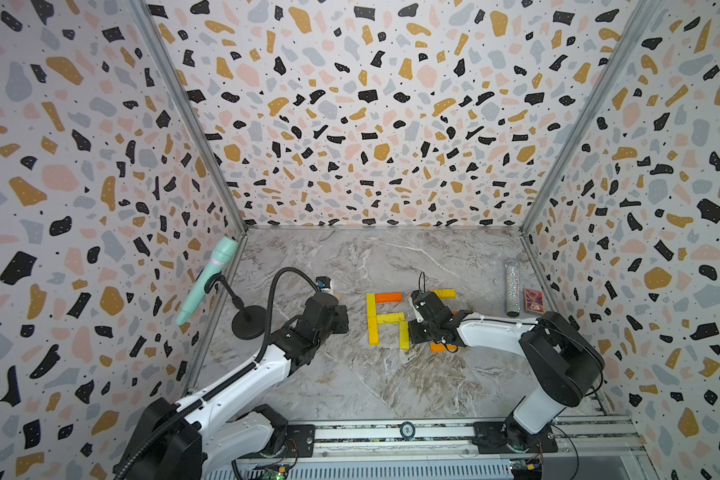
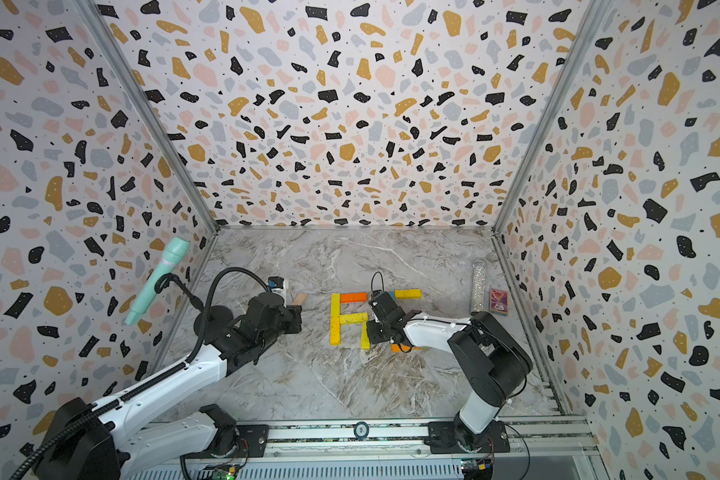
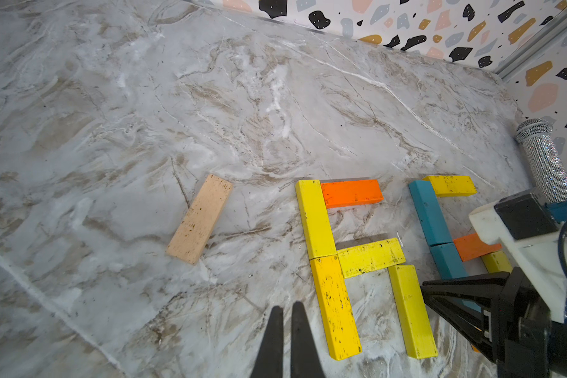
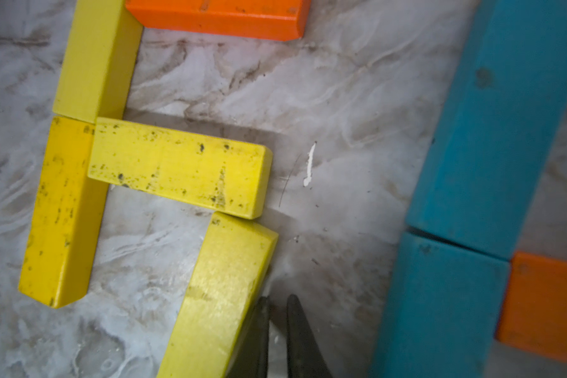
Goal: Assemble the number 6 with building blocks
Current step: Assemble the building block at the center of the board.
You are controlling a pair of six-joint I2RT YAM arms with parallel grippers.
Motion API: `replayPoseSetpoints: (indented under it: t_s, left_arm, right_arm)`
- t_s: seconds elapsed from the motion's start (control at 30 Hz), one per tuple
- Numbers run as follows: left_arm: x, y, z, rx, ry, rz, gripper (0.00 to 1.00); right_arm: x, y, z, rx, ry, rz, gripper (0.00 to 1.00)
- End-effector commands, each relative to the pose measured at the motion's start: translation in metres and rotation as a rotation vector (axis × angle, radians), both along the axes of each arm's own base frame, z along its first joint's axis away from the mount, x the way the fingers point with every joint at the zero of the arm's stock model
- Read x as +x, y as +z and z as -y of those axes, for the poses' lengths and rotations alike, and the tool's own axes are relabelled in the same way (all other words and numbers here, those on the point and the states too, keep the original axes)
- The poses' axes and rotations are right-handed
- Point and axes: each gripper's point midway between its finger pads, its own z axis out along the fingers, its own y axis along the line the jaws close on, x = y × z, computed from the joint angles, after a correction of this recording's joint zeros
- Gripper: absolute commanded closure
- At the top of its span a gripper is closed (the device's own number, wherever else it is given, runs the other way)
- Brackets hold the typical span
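The building blocks lie flat on the marble table (image 1: 350,386) in two groups. In the left group two yellow planks (image 1: 372,319) form a column, with an orange plank (image 1: 388,296) at the top, a yellow crossbar (image 4: 177,167) and a shorter yellow upright (image 4: 220,294). The right group has teal planks (image 3: 429,212), a yellow one (image 1: 445,294) and an orange one (image 3: 472,245), partly under my right arm. A beige plank (image 3: 199,219) lies apart. My right gripper (image 4: 277,299) is shut and empty, one finger against the short yellow upright. My left gripper (image 3: 287,306) is shut and empty beside the yellow column.
A mint microphone (image 1: 206,280) on a black stand (image 1: 248,322) is at the left wall. A glittery tube (image 1: 513,286) and a red card box (image 1: 534,300) stand at the right wall. Patterned walls enclose three sides.
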Motion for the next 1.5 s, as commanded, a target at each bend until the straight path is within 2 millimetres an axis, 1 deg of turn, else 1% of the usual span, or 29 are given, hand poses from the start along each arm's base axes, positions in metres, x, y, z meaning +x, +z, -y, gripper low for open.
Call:
replayPoseSetpoints:
  t_s: [0.0, 0.43, 0.83, 0.93, 1.0, 1.03, 1.07, 1.1, 1.2, 1.23, 1.3, 1.33, 1.4, 1.47]
  left_arm:
    - [0.001, 0.006, -0.003, 0.003, -0.001, 0.02, 1.0]
    - [-0.001, 0.004, -0.006, 0.01, 0.005, 0.016, 1.0]
    - [-0.002, 0.003, -0.01, 0.017, 0.013, 0.015, 1.0]
    - [-0.001, 0.006, -0.013, 0.022, 0.024, 0.021, 1.0]
    - [0.0, 0.011, -0.015, 0.027, 0.033, 0.03, 1.0]
    - [0.002, 0.016, -0.017, 0.029, 0.041, 0.044, 0.94]
    - [0.004, 0.021, -0.019, 0.03, 0.052, 0.056, 0.82]
    - [0.006, 0.029, -0.021, 0.029, 0.064, 0.072, 0.7]
    - [0.014, 0.057, -0.034, 0.039, 0.107, 0.123, 0.43]
    - [0.017, 0.069, -0.041, 0.045, 0.13, 0.148, 0.3]
    - [0.022, 0.091, -0.059, 0.054, 0.189, 0.193, 0.08]
    - [0.024, 0.102, -0.067, 0.053, 0.21, 0.213, 0.0]
    - [0.028, 0.117, -0.081, 0.047, 0.242, 0.242, 0.0]
    - [0.03, 0.122, -0.094, 0.039, 0.264, 0.237, 0.01]
  right_arm:
    - [0.001, -0.002, 0.002, -0.019, 0.006, -0.011, 0.86]
    - [0.003, -0.005, -0.003, -0.014, 0.019, -0.02, 0.86]
    - [0.004, -0.003, -0.007, -0.005, 0.025, -0.022, 0.86]
    - [0.006, 0.005, -0.008, 0.002, 0.023, -0.008, 0.86]
    - [0.009, 0.018, -0.011, 0.008, 0.025, 0.021, 0.86]
    - [0.011, 0.028, -0.011, 0.005, 0.024, 0.042, 0.85]
    - [0.013, 0.038, -0.012, 0.007, 0.023, 0.064, 0.84]
    - [0.016, 0.05, -0.012, 0.007, 0.017, 0.092, 0.81]
    - [0.021, 0.089, -0.02, 0.052, 0.018, 0.175, 0.75]
    - [0.021, 0.102, -0.028, 0.085, 0.027, 0.2, 0.71]
    - [0.019, 0.12, -0.047, 0.149, 0.052, 0.23, 0.59]
    - [0.017, 0.128, -0.061, 0.18, 0.07, 0.244, 0.53]
    - [0.015, 0.136, -0.088, 0.212, 0.105, 0.263, 0.48]
    - [0.014, 0.138, -0.116, 0.224, 0.139, 0.269, 0.42]
